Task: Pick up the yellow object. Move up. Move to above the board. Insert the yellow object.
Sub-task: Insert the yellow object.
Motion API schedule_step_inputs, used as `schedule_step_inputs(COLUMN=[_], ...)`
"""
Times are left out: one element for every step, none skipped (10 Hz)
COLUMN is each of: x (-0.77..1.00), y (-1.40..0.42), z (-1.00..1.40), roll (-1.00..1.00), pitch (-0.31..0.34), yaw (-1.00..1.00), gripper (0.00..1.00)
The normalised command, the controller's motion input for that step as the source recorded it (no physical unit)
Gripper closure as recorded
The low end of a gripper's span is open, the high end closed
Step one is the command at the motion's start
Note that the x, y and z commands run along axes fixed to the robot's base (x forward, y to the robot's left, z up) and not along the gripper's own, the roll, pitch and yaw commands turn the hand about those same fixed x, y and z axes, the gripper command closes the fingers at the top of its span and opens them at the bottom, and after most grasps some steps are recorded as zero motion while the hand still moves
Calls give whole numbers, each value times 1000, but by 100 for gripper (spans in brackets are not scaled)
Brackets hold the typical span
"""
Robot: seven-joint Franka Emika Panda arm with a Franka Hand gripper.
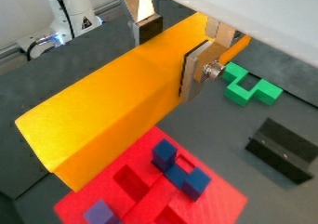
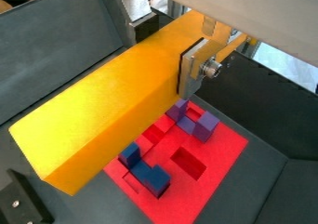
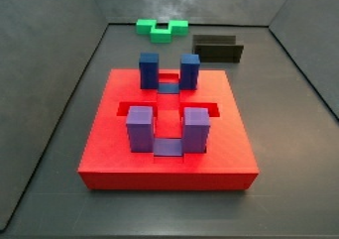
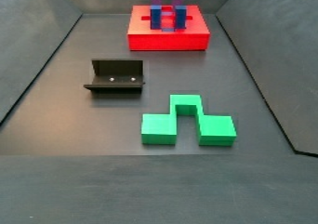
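— Where do we stand with the long, slim yellow-orange rectangular bar (image 1: 118, 102)?

— Our two-finger gripper (image 1: 174, 51) is clamped on it; a silver finger plate (image 2: 192, 68) presses flat against its side. We hang above the floor, out of frame in both side views, with the large flat red square slab (image 1: 149, 186) and its blue (image 3: 169, 69) and purple upright posts (image 3: 169, 126) below the bar's far end in both wrist views.

— So what does this step need?

— We judge we're travelling to above the board. We should stay high enough to clear the posts, then line the bar up with a recessed slot before descending.

— And around us?

— A dark grey matte floor (image 4: 74, 125) with low walls. The green notched block (image 4: 187, 123) and the dark L-shaped fixture (image 4: 115, 77) sit well apart from the board, out of our way.
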Motion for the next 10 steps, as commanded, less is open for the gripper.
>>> schedule_step_inputs(x=[54,31,29,43,154,169,0,-71,-69,0], y=[-17,-14,-14,-17,-111,-217,-300,-337,-351,-274], z=[-57,-54,-86,-220,-126,-114,-180,-371,-723,-757], roll=[-34,-13,-7,-89,-156,-186,-190,-96,66,169], pitch=[-57,-31,-29,-141,-284,-376,-446,-427,-193,-53], yaw=[0,0,0,-3,-51,-177,-309,-266,-51,0], gripper=[100,100,100,100,100,100,100,100,100,100])
